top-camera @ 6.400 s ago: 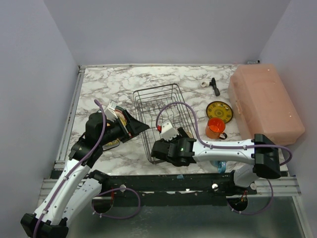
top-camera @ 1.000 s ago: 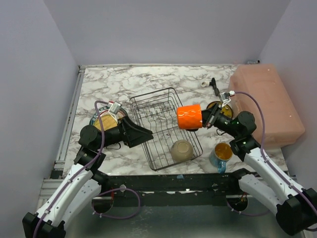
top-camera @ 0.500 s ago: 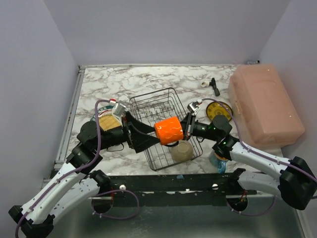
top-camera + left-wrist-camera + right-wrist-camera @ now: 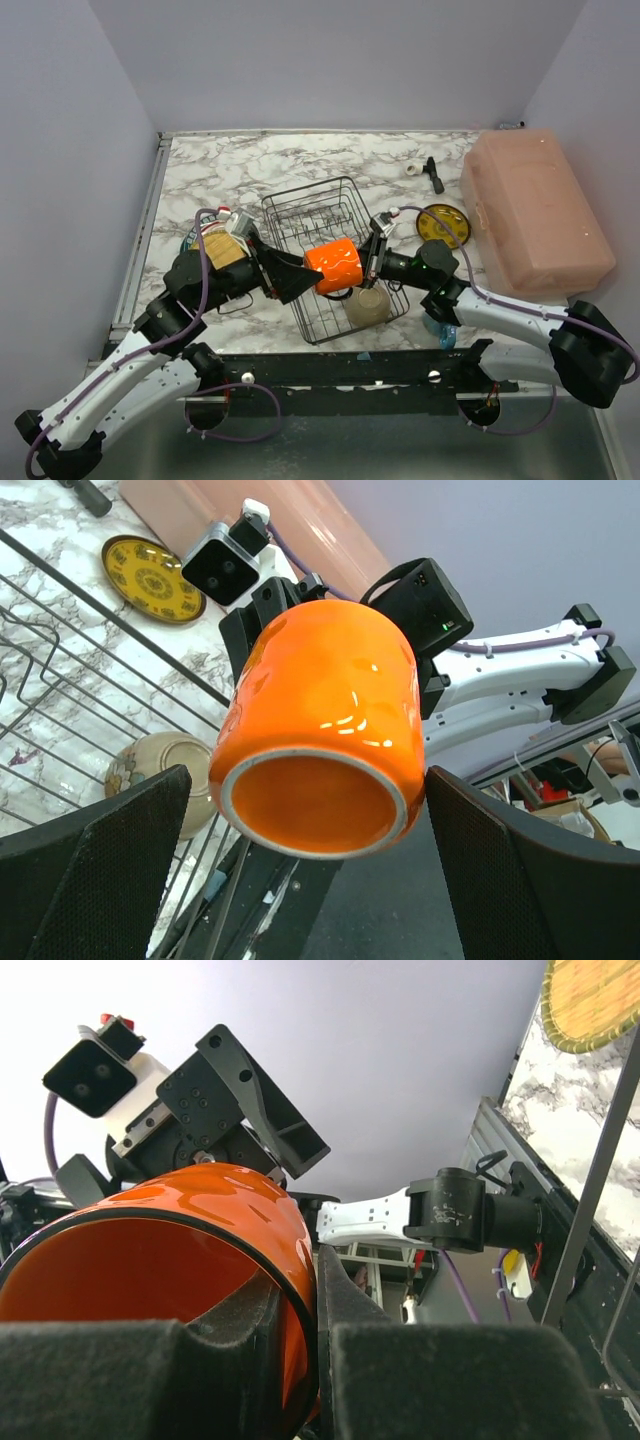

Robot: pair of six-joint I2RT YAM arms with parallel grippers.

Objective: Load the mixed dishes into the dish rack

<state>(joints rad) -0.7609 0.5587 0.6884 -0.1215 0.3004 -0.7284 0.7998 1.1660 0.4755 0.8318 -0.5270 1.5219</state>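
I count one orange mug (image 4: 333,266), held on its side over the rack (image 4: 305,208). My right gripper (image 4: 365,262) pinches its wall, one finger inside and one outside. My left gripper (image 4: 293,279) gapes wide on either side of the mug's other end, not touching. The rack holds one bowl (image 4: 367,303). One small yellow plate (image 4: 441,222) and one blue mug (image 4: 438,327) sit on the table to the rack's right.

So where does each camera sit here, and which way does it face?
Top external: above, behind the bases, looking down on table, dish rack, both arms.
Left wrist: on left arm, facing right at the orange mug; own open jaws frame it.
Right wrist: on right arm, facing left; own jaws clamp the mug's rim.
All three share the mug.
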